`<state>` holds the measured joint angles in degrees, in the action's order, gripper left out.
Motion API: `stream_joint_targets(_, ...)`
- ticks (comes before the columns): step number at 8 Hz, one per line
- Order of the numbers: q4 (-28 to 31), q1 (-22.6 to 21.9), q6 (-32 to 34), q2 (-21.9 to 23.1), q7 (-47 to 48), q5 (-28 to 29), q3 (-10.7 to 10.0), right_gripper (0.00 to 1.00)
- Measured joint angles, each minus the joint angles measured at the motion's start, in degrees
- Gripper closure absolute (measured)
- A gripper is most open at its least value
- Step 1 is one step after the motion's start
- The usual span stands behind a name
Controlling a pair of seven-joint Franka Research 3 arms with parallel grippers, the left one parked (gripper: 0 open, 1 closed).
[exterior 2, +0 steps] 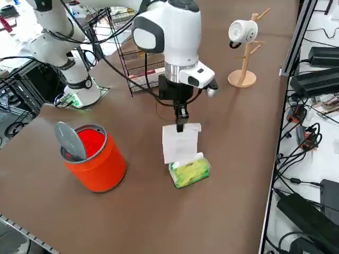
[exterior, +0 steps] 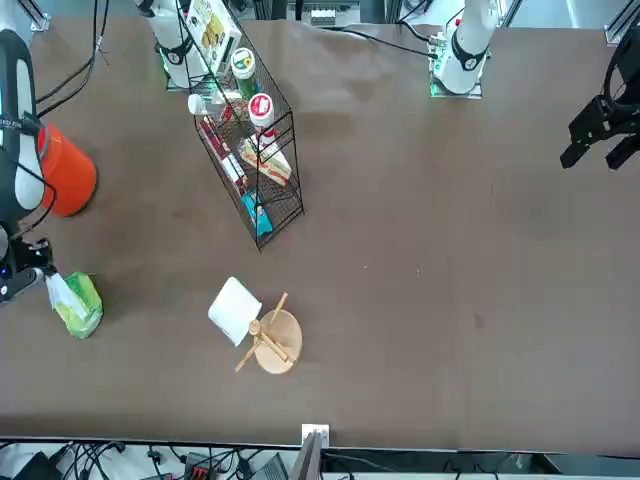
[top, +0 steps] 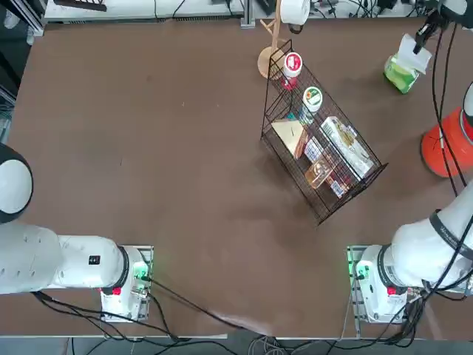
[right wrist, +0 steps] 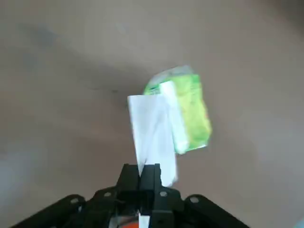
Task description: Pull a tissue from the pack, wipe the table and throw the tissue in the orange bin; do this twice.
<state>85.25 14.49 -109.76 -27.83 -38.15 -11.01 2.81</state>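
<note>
Dark-brown surface (exterior 2: 132,206) unwiped; right gripper (exterior 2: 180,127), frame centre, pinches tissue (exterior 2: 180,143) above pack (exterior 2: 189,171); orange bin (exterior 2: 95,159) awaits.

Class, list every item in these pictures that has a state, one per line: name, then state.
right gripper: shut on the tissue, above the pack
tissue: hanging from the gripper, lower end at the pack
pack: lying on the table
orange bin: upright, lid tipped open
wire basket: holding cups and packets
mug: hung on the wooden stand

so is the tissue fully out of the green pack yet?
No: the tissue pinched in the right gripper runs down into the green pack.
</note>
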Motion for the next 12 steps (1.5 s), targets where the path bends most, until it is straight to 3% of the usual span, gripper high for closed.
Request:
stream_joint_targets(4,0.5,-0.5,13.3,0.9,13.2,0.1,5.5,0.99)
stream_joint_targets(6,3.1,-0.5,16.3,1.0,20.5,2.0,7.9,0.99)
stream_joint_targets(10,14.0,-1.2,15.1,7.1,39.6,4.5,11.6,0.99)
stream_joint_targets(12,21.3,-2.0,8.9,11.6,48.6,6.2,12.1,0.99)
